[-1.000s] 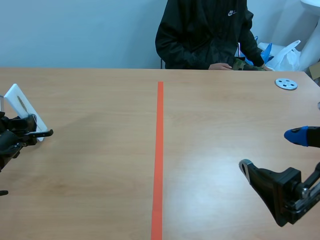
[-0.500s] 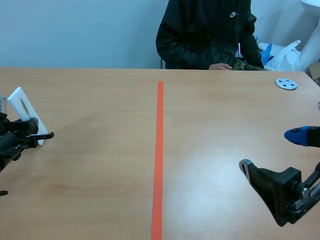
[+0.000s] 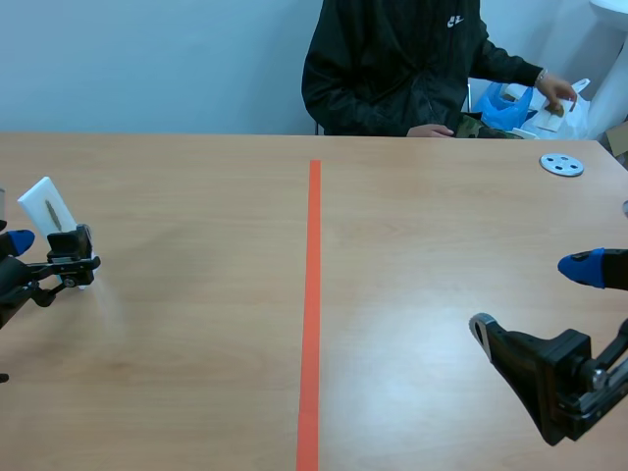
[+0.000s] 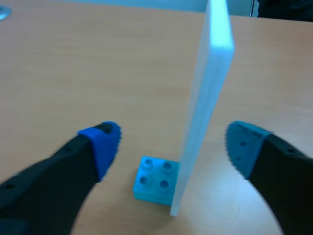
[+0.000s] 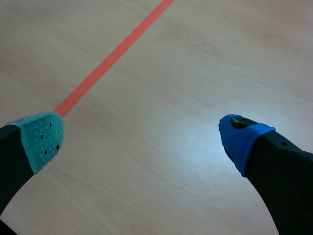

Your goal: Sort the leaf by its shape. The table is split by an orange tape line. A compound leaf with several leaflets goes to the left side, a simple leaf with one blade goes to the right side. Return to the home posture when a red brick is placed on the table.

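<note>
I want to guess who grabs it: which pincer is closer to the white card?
Left. The left pincer is open around the white card; the right pincer hangs far off, past the orange tape line.

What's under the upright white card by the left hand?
A small blue brick sits at the foot of the white card, on the table. Whether the card slots into it is hidden.

Black arms (image 3: 549,378) end in thick blue-padded fingers (image 4: 54,171)

Left end effector (image 4: 172,143) and right end effector (image 5: 142,138) hover low, fingers spread.
</note>
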`<state>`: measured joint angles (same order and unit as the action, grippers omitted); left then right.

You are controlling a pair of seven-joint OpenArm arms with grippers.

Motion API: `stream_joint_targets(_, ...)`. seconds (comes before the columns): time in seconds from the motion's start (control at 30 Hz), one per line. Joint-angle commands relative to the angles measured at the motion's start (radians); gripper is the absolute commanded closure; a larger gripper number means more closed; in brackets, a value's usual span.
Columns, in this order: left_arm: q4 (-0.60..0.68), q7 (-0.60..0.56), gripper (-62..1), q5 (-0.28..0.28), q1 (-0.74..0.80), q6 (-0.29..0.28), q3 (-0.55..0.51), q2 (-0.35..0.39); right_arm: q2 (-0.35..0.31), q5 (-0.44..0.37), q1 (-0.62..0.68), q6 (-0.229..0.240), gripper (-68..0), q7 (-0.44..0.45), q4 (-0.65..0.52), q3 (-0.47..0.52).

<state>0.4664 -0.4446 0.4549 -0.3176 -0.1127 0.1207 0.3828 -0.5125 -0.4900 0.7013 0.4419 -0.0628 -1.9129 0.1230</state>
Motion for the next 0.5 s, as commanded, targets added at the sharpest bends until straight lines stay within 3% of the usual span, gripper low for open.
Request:
stream_joint_targets(0.0,0.028,-0.030,-56.5,0.006,-0.014,-0.006,-0.011,0.025,-0.008,-0.011,-0.006,-0.001,-67.9,0.013,-0.004,0.013)
stream_joint_targets(0.17,0.123,-0.031,-60.3,0.006,0.027,-0.023,-0.011,0.055,-0.008,-0.011,-0.006,-0.001,-67.9,0.012,-0.004,0.013)
stream_joint_targets(0.47,0.465,0.000,-60.3,0.006,0.200,-0.039,-0.011,0.138,-0.008,-0.011,-0.006,-0.001,-67.9,0.009,-0.004,0.013)
